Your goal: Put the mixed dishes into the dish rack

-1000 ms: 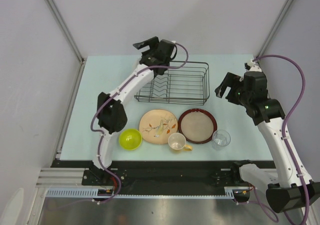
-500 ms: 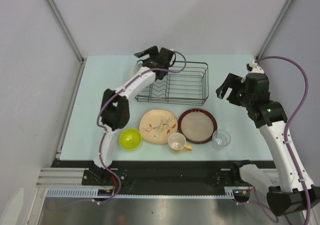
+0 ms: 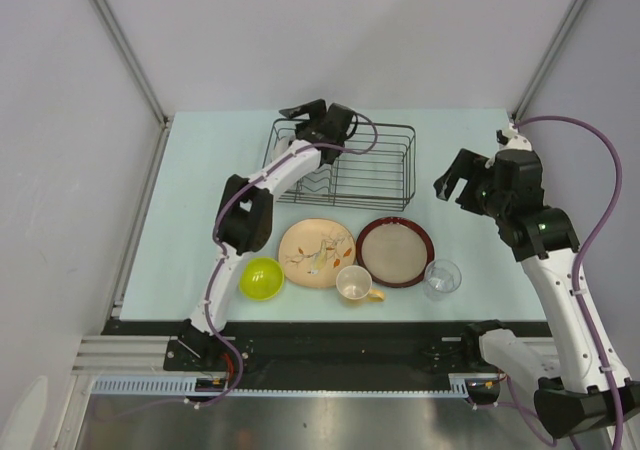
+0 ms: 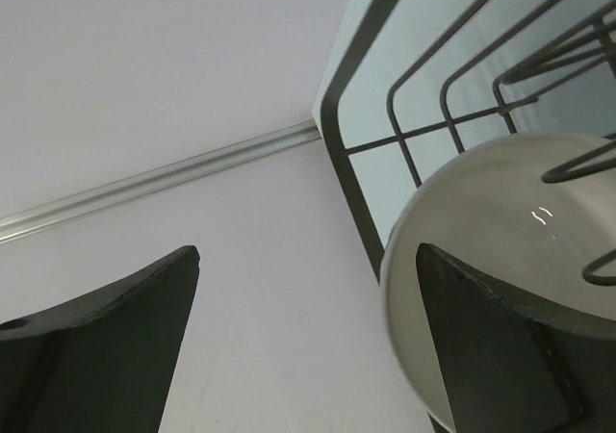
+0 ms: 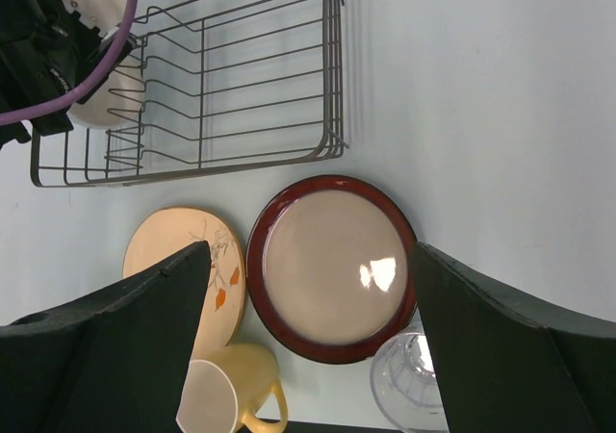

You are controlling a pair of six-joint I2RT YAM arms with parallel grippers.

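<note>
The black wire dish rack [image 3: 375,160] stands at the back centre and also shows in the right wrist view [image 5: 241,67]. The white bowl [image 4: 500,221] lies inside its far-left corner. My left gripper [image 3: 300,113] is open just above that corner, its right finger [image 4: 500,346] next to the bowl. The lime-green bowl [image 3: 260,278], the leaf-patterned plate [image 3: 316,253], the red-rimmed tan plate [image 3: 395,251], the cream cup [image 3: 354,283] and the clear glass [image 3: 441,278] sit in a row in front of the rack. My right gripper [image 3: 455,185] is open and empty, held high to the right of the rack.
A metal frame post [image 3: 120,45] and the side walls close in the table on the left and right. The table's near edge [image 3: 330,322] runs just in front of the cup and glass. My left arm's elbow [image 3: 245,225] hangs left of the leaf plate.
My left gripper has come down a little toward the rack's far-left corner and its elbow has swung to the right. The right arm has barely shifted.
</note>
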